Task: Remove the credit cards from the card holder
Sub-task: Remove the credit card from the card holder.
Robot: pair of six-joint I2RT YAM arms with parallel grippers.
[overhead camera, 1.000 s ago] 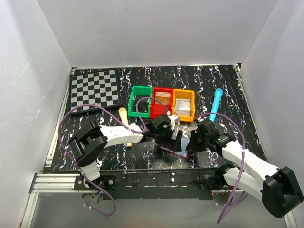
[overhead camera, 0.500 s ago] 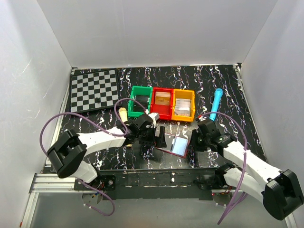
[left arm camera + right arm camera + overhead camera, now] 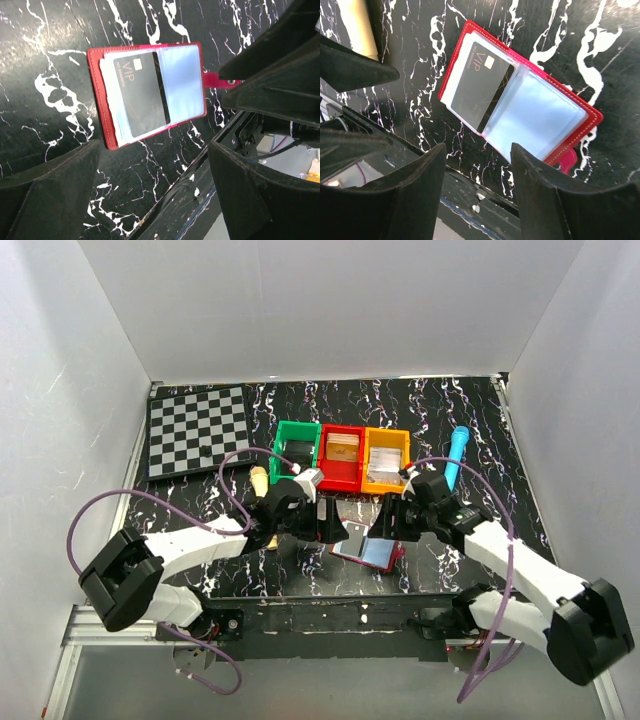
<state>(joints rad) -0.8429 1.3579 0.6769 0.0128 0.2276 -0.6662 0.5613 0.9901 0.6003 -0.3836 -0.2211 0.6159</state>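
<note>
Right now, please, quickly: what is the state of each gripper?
Left gripper: open, holding nothing.
Right gripper: open, holding nothing; the card holder lies open below it.

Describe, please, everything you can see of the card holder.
The card holder lies open and flat on the black marbled table, near its front edge. It looks like red stitched leather with glossy pale-blue sleeves. A black VIP card, over paler cards, sits in one side; the other sleeve looks empty. A red snap tab juts from one edge.
</note>
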